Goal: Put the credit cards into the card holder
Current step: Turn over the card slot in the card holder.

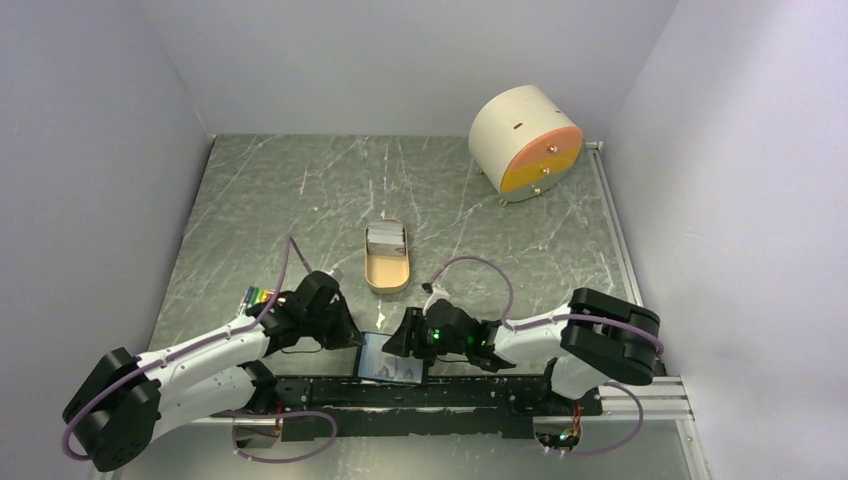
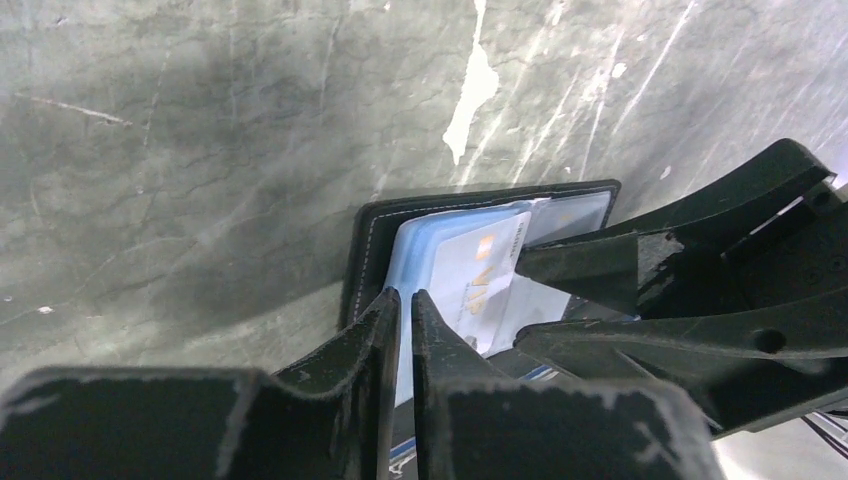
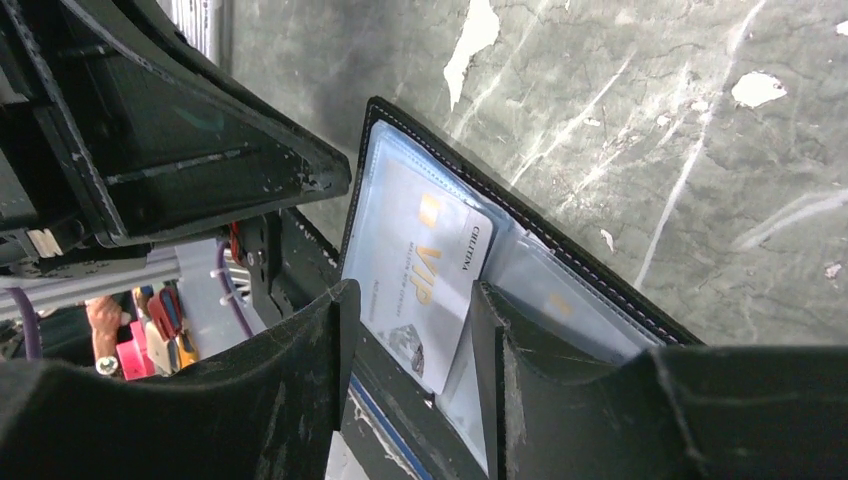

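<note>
A credit card [image 3: 420,270] is laid on the open card holder [image 3: 565,292]. The right hand [image 3: 410,292] is spread astride it; the left hand [image 2: 405,310] is nearly closed at the holder's edge.

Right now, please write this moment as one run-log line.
card holder: open, near edge | card: partly inserted | left hand: nearly closed at holder's edge | right hand: open around card

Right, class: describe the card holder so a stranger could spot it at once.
On the grey marbled table, look at the middle of the near edge. The card holder lies open there, a white VIP card against its glossy blue-grey pockets. Unlike the tan oval tray behind it, it is flat, square and black.
</note>
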